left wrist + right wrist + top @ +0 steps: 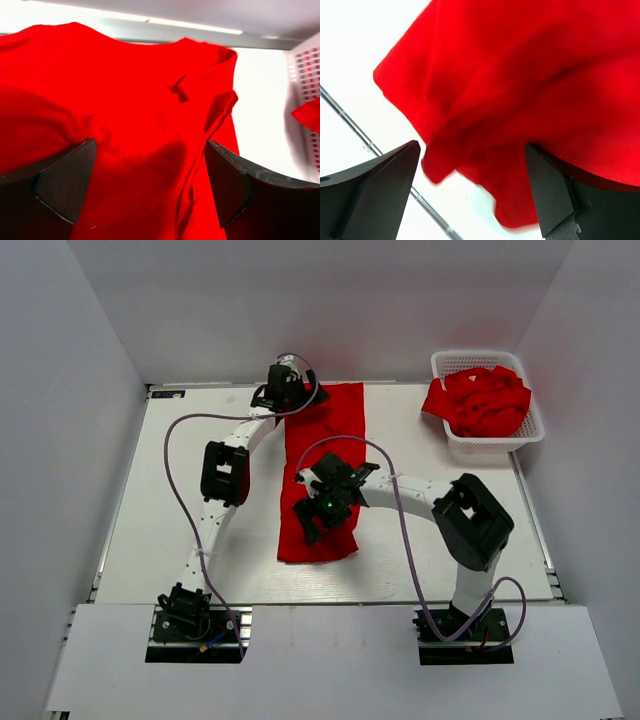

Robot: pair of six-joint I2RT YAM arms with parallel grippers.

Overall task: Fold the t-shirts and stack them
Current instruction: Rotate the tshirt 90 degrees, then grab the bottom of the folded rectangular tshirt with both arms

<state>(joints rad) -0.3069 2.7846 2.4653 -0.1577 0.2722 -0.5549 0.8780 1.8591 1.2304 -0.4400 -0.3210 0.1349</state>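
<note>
2 grippers are spread wide, holding nothing: your left gripper (150,175) hangs over the far end of the long t-shirt (335,435) on the table (170,510), your right gripper (470,185) over its near half; more t-shirts (482,400) fill the basket (492,444).

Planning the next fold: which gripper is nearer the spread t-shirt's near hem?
Right. The right gripper is over the near half of the t-shirt, close to its hem; the left gripper is at the far end.
</note>
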